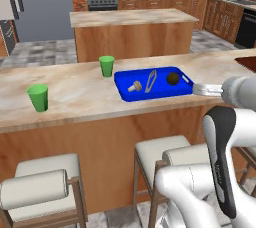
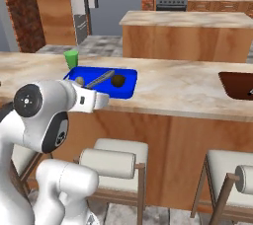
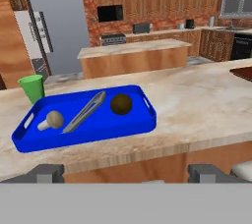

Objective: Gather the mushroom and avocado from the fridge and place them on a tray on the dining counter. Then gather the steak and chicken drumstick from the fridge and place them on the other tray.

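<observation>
The bright blue tray (image 1: 157, 92) (image 2: 128, 85) (image 3: 103, 127) sits on the dining counter (image 1: 75, 94) (image 2: 173, 88) (image 3: 202, 105). In it lie the pale mushroom (image 1: 134, 86) (image 2: 79, 80) (image 3: 51, 120) and the dark avocado (image 1: 173, 78) (image 2: 117, 80) (image 3: 121, 104), with grey tongs (image 1: 151, 81) (image 3: 84, 111) between them. My gripper (image 1: 195, 90) (image 2: 105, 100) (image 3: 128, 173) hovers open and empty at the counter's near edge, in front of the tray. The other tray (image 1: 247, 63) (image 2: 237, 85) (image 3: 242, 73) is far right. The grey fridge (image 1: 42, 4) (image 3: 56, 26) stands at the back. Steak and chicken drumstick are out of view.
Two green cups (image 1: 106, 65) (image 1: 38, 97) stand on the counter left of the blue tray. Padded stools (image 1: 42, 184) (image 2: 116, 162) line the counter's near side under my arm. A shorter island (image 1: 132, 32) (image 3: 133, 56) stands behind the counter.
</observation>
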{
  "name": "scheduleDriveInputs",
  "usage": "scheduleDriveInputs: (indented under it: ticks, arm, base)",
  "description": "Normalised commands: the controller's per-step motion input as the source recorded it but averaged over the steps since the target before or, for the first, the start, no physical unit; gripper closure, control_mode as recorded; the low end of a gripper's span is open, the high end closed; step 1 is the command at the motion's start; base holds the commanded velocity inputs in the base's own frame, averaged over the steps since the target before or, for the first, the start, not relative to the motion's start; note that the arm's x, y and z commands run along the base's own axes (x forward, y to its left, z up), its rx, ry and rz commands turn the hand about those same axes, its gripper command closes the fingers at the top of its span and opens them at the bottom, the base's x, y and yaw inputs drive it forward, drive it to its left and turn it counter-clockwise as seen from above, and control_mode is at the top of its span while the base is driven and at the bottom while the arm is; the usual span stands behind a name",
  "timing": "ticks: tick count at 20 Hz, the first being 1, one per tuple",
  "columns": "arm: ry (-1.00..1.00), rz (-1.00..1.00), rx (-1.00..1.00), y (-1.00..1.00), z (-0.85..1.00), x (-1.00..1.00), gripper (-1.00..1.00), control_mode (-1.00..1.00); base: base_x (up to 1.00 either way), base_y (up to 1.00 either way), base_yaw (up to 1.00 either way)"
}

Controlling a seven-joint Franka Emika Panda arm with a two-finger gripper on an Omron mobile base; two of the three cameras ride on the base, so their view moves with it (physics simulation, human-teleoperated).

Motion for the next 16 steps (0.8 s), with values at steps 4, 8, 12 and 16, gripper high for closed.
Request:
scheduleDriveInputs:
  ticks: [4,8,12,16]
  arm:
    - [0.00,0.00,0.00,0.00,0.00,0.00,-1.00,1.00]
    - [0.00,0.00,0.00,0.00,0.00,0.00,-1.00,1.00]
    - [0.00,0.00,0.00,0.00,0.00,0.00,-1.00,1.00]
    - [0.00,0.00,0.00,0.00,0.00,0.00,-1.00,1.00]
  base:
    - [-0.23,-0.02,-0.02]
    - [-0.96,-0.41,-0.13]
    - [-0.86,-0.72,-0.13]
    - [-0.30,-0.98,-0.04]
